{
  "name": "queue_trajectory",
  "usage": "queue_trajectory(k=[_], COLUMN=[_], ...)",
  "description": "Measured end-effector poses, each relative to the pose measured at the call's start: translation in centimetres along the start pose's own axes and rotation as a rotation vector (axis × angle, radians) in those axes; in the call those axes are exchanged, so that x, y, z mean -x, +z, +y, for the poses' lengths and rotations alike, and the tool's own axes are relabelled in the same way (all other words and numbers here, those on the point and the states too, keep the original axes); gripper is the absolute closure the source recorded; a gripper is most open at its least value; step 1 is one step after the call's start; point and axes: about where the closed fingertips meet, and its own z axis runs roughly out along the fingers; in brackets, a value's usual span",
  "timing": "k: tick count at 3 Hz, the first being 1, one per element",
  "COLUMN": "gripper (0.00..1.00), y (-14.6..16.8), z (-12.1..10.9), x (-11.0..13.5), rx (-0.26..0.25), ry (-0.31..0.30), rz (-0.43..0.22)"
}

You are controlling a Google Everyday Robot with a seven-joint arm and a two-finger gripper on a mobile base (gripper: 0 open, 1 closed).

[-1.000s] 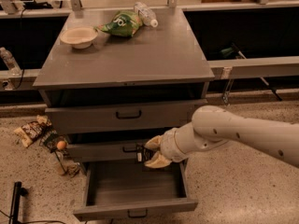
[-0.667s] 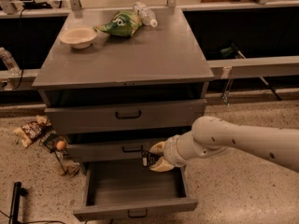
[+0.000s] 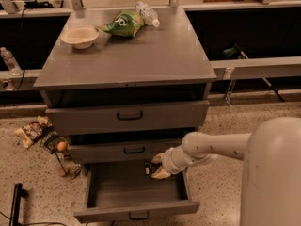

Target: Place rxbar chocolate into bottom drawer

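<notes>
The bottom drawer (image 3: 136, 212) is pulled open below two shallower grey drawers, and its inside shows bare grey metal. My gripper (image 3: 155, 168) reaches in from the right, just above the drawer's back right part. It is shut on the rxbar chocolate (image 3: 150, 168), a small dark bar whose end sticks out to the left of the fingers. The bar hangs over the drawer's interior, below the front of the middle drawer (image 3: 134, 150).
On the cabinet top (image 3: 155, 60) lie a pale bowl (image 3: 80, 36), a green chip bag (image 3: 123, 23) and a clear plastic bottle (image 3: 147, 14). Snack wrappers and an orange ball (image 3: 61, 146) lie on the floor at the left. A dark post (image 3: 15, 201) stands at the lower left.
My arm has drawn closer and moved lower, bringing the gripper and the bar down from the middle drawer's front toward the open bottom drawer.
</notes>
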Motion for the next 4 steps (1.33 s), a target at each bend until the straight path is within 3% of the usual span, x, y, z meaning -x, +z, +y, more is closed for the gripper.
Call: queue_trajectory(k=[1, 2, 3, 4], gripper=[1.0, 1.0, 1.0, 0.99], y=[1.1, 2.7, 8.6, 14.6], z=[0.9, 0.5, 0.8, 0.7], x=[-0.5, -3.0, -8.6, -12.9], rx=[0.02, -0.038, -0.042, -0.014], ry=[0.015, 0.012, 0.008, 0.017], rz=[-0.005, 0.002, 0.032, 0.017])
